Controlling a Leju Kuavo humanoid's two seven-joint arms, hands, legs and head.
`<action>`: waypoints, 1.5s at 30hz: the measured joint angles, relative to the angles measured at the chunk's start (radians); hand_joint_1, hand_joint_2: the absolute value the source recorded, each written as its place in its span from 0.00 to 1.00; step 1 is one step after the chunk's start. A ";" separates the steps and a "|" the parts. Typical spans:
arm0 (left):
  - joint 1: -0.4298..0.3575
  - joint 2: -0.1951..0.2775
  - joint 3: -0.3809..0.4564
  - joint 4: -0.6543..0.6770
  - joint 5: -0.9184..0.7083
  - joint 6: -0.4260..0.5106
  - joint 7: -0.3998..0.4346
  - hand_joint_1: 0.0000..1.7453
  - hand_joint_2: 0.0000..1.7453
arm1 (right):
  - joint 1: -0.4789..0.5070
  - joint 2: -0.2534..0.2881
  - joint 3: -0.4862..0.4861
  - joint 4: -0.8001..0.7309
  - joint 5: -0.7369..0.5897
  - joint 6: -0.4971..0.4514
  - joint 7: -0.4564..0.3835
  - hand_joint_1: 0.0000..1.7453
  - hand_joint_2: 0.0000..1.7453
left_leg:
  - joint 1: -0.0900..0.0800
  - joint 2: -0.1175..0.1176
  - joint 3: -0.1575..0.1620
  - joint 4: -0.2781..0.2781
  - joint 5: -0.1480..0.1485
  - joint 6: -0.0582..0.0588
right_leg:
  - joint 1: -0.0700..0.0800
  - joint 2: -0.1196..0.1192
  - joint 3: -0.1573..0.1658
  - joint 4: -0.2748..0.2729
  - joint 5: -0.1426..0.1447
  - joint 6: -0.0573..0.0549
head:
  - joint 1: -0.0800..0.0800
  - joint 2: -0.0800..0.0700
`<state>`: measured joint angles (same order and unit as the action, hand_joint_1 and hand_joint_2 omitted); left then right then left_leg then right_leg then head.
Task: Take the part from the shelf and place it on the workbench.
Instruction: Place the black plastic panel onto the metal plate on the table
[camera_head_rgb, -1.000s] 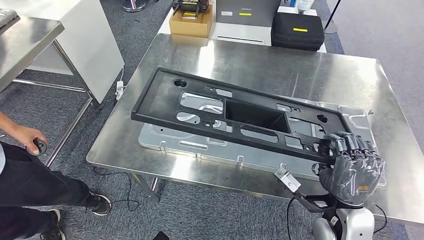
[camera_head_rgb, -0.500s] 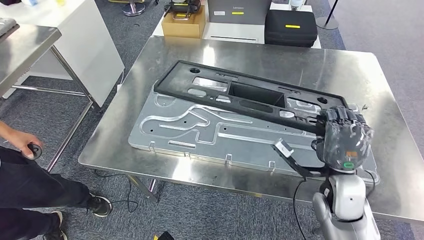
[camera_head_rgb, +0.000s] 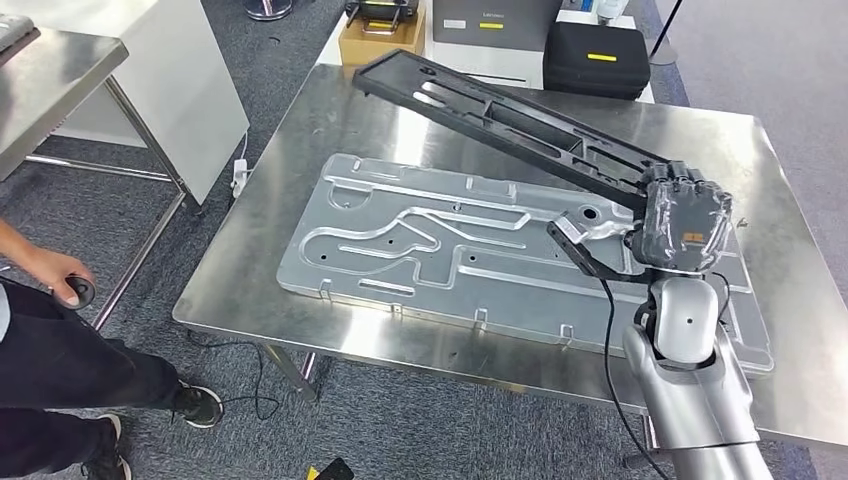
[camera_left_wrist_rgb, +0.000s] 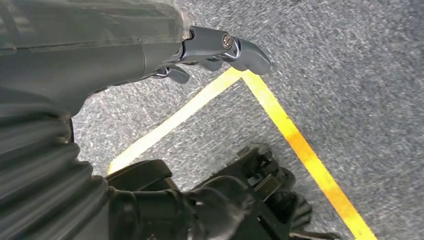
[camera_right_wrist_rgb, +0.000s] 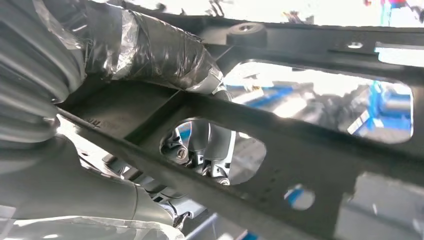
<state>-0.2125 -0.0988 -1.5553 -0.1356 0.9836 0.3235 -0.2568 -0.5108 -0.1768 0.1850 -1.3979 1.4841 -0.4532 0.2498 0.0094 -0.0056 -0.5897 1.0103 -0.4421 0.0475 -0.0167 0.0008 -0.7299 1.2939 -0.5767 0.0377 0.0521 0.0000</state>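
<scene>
A long black plastic panel (camera_head_rgb: 510, 120) with several cutouts hangs tilted above the steel workbench (camera_head_rgb: 330, 120), its far end raised toward the back. My right hand (camera_head_rgb: 680, 225) grips its near right end. In the right wrist view the black panel (camera_right_wrist_rgb: 310, 150) crosses close to the camera, with the right hand's fingers (camera_right_wrist_rgb: 210, 145) showing through a cutout and the thumb on the frame. A flat silver metal plate (camera_head_rgb: 450, 250) with grooves lies on the workbench under the panel. My left hand (camera_left_wrist_rgb: 220, 50) hangs over grey carpet with nothing in it, fingers loosely extended.
A cardboard box (camera_head_rgb: 380, 45), a grey case and a black case (camera_head_rgb: 595, 60) stand behind the workbench. A white cabinet (camera_head_rgb: 150, 70) and another steel table are at the left. A person (camera_head_rgb: 50, 300) stands at the lower left holding a small controller. Yellow floor tape (camera_left_wrist_rgb: 300, 145) marks the carpet.
My right hand has lifted and swung the black panel off the silver plate, its far end rising toward the back of the workbench. The plate under it is now uncovered.
</scene>
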 joint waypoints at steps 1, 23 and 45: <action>0.000 -0.001 0.000 0.000 -0.005 0.003 0.004 0.00 0.00 | -0.012 -0.006 0.016 0.016 0.000 0.019 0.026 1.00 1.00 | 0.000 0.000 0.000 0.002 -0.001 0.000 | -0.001 0.000 -0.010 0.014 0.008 0.001 | 0.000 0.000; 0.001 -0.006 0.000 0.000 -0.004 0.047 0.013 0.00 0.00 | -0.121 -0.108 0.308 0.271 0.002 0.066 0.149 0.99 1.00 | -0.007 -0.002 -0.024 0.030 -0.005 -0.025 | 0.006 0.000 0.109 -0.252 0.127 -0.033 | -0.003 0.000; 0.018 -0.003 0.000 0.000 0.052 0.069 -0.015 0.00 0.00 | 0.147 -0.205 0.142 0.104 0.002 0.104 0.048 0.00 0.00 | -0.004 0.000 -0.104 0.236 -0.130 -0.043 | -0.002 -0.003 0.121 -0.264 0.130 -0.050 | -0.003 0.000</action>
<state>-0.1946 -0.1021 -1.5552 -0.1357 1.0352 0.3921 -0.2715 -0.3642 -0.3815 0.3274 -1.2940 1.4858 -0.3494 0.2976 0.0054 -0.0059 -0.6932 1.2458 -0.5722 0.0047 -0.0183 -0.0025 -0.6089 1.0297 -0.4471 -0.0127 0.0486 0.0000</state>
